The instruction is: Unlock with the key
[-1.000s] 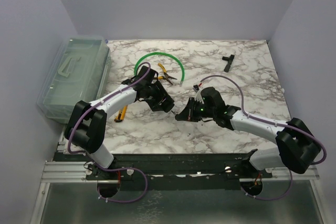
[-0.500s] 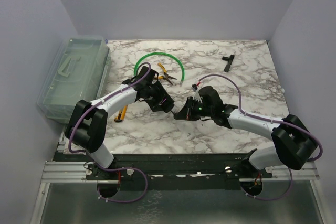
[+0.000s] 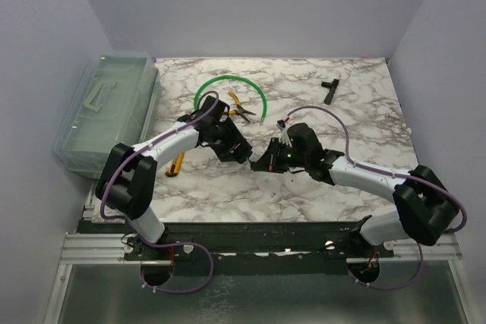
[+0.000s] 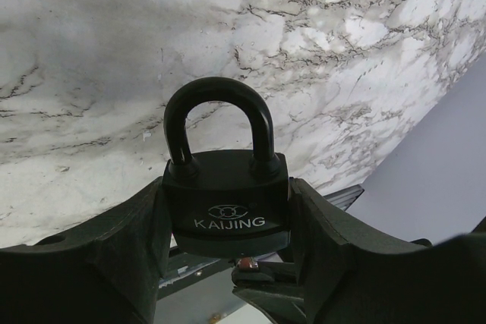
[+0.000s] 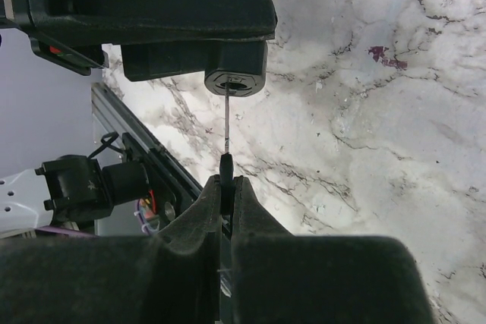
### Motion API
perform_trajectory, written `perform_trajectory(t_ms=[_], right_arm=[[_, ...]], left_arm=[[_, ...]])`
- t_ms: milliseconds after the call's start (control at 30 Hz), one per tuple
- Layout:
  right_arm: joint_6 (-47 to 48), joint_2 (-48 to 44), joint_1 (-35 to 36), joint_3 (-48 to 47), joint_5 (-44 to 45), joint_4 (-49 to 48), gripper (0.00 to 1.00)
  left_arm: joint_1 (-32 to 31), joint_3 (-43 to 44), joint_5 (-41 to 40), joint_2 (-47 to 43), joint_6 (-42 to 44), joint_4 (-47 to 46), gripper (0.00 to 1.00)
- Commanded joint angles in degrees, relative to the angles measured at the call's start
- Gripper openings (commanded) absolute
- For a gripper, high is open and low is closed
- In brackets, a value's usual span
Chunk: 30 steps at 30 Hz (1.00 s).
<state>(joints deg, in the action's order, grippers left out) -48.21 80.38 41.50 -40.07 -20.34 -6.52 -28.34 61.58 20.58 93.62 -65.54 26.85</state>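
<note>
Moved left since a second ago, closing on padlock (image 4: 226, 195). Pinching key (image 5: 227, 123) by its head in right tool (image 5: 226, 180), blade tip at the keyway (image 5: 231, 81). Clamping padlock's sides in left tool (image 4: 226, 214), above counter (image 4: 114, 73). Likely light, thin, bendable: best held at head, pushed straight.
</note>
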Motion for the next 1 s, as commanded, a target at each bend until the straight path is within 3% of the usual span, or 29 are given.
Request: perform_trajectory(t_ms=[0,967], right_arm=[[-0.22,0.98,-0.35,-1.71,1.97,-1.42,0.00],[-3.55,3.31,-0.28,-3.04,8.96,-2.40,0.00]], left_arm=[[-0.29,1.33,2.36,-0.34,-1.05,-2.31,0.00],[-1.27,1.43,1.83,-0.37,-1.69,-2.67,0.00]])
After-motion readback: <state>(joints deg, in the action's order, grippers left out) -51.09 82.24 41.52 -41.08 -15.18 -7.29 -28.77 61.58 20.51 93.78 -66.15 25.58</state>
